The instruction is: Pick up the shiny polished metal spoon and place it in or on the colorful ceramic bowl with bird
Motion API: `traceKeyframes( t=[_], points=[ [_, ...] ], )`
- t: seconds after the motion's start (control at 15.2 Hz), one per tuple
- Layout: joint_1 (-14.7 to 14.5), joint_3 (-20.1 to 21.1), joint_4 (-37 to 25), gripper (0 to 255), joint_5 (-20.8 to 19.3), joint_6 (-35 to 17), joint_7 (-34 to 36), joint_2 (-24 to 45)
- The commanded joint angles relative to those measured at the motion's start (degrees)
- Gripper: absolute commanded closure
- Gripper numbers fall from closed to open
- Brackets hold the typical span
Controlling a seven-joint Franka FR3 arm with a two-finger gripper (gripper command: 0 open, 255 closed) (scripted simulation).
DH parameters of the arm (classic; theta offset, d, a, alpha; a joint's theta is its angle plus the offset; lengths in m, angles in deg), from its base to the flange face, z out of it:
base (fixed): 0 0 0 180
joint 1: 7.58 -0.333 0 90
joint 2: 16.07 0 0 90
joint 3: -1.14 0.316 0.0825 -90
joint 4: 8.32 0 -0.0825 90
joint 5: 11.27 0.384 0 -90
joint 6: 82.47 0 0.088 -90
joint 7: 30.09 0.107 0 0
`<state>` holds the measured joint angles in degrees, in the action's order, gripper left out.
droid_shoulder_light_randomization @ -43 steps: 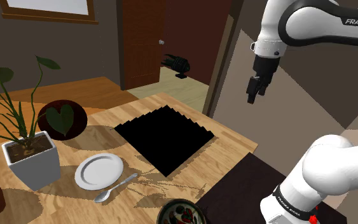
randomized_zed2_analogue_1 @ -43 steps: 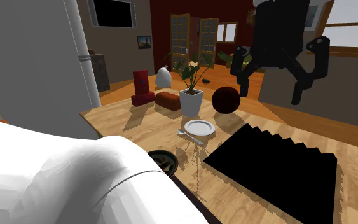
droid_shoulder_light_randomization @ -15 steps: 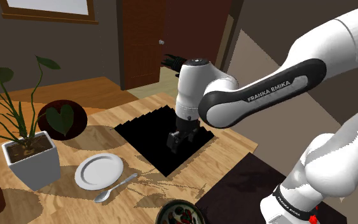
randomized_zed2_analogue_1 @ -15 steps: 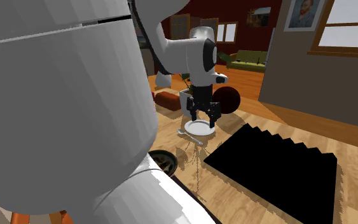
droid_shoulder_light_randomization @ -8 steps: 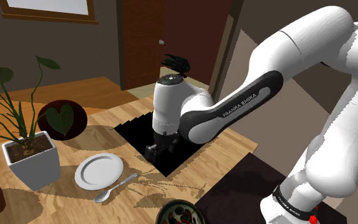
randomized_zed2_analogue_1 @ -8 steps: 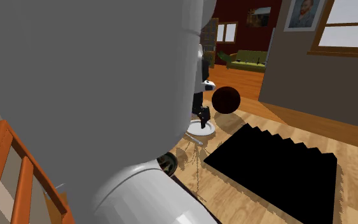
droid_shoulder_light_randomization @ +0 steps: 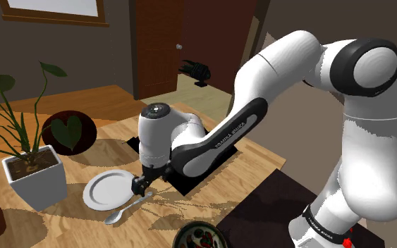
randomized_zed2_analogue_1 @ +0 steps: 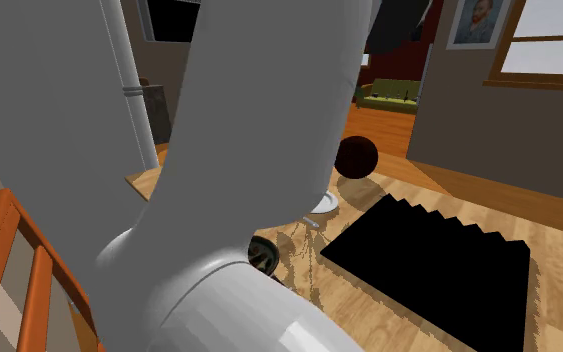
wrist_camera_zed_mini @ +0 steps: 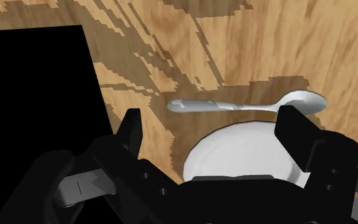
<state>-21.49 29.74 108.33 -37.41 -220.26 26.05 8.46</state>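
Hovering wide open over the spoon [wrist_camera_zed_mini: 247, 105], gripper [wrist_camera_zed_mini: 212, 121] empty.

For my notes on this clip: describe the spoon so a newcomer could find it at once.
On the wooden table, find the white plate beside the potted plant. The spoon lies flat on the wood just off the plate's rim, toward the patterned bowl; it is the only slim, silvery thing there.

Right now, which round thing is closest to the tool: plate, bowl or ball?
The white plate: the tool hangs over its edge, while the patterned bowl and the dark red ball sit well apart.
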Motion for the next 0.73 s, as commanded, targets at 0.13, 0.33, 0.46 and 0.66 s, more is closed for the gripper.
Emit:
traceKeyframes(
  t=[0.13, 0.33, 0.46, 0.66],
  points=[
    [-5.04, -2.52, -8.84, 0, -4.32, 0.41, 3.75, 8.52],
    [-8.68, -4.21, -16.41, 0, -6.34, 1.25, 5.27, 14.86],
    [-11.03, -5.20, -21.97, 0, -7.28, 2.08, 5.81, 19.18],
    [-14.50, -6.45, -31.32, 0, -8.15, 3.79, 5.92, 25.98]
  ],
)
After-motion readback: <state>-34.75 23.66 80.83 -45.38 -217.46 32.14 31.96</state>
